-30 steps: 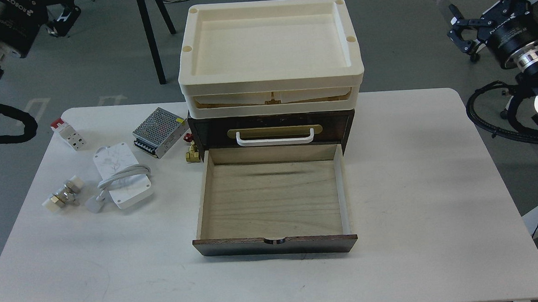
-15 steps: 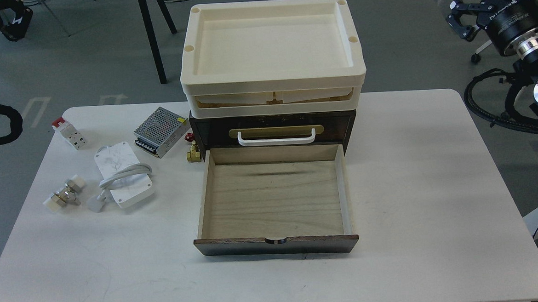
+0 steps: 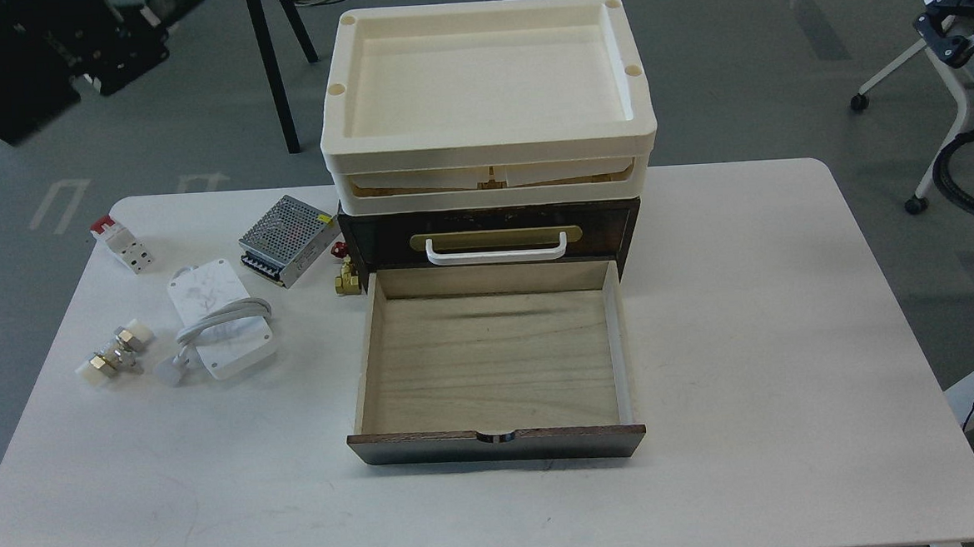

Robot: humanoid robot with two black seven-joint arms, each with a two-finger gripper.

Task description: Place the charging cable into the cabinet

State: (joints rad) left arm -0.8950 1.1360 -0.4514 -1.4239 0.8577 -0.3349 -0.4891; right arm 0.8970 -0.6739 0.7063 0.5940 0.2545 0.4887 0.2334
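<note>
The charging cable [image 3: 221,325] is a flat white power brick with a thick white cord looped over it. It lies on the white table [image 3: 790,333], left of the cabinet. The cabinet [image 3: 626,216] is a small dark brown chest. Its lower drawer [image 3: 491,357] is pulled out towards me, showing an empty pale wood interior. The upper drawer has a white handle [image 3: 496,252] on a brass plate. My left gripper [image 3: 148,12] is a dark blur at the top left, far above the table. My right gripper [image 3: 949,16] is at the top right edge, off the table.
A cream plastic tray [image 3: 489,152] sits on top of the cabinet. A silver perforated metal box [image 3: 289,238], a red and white block [image 3: 123,242], a brass fitting with white caps [image 3: 116,355] and a brass valve with a red knob [image 3: 345,272] lie left of the cabinet.
Both arms have moved. The left arm swung across the top left corner and is now blurred. The right arm drew away to the right edge. Nothing on the table moved.
</note>
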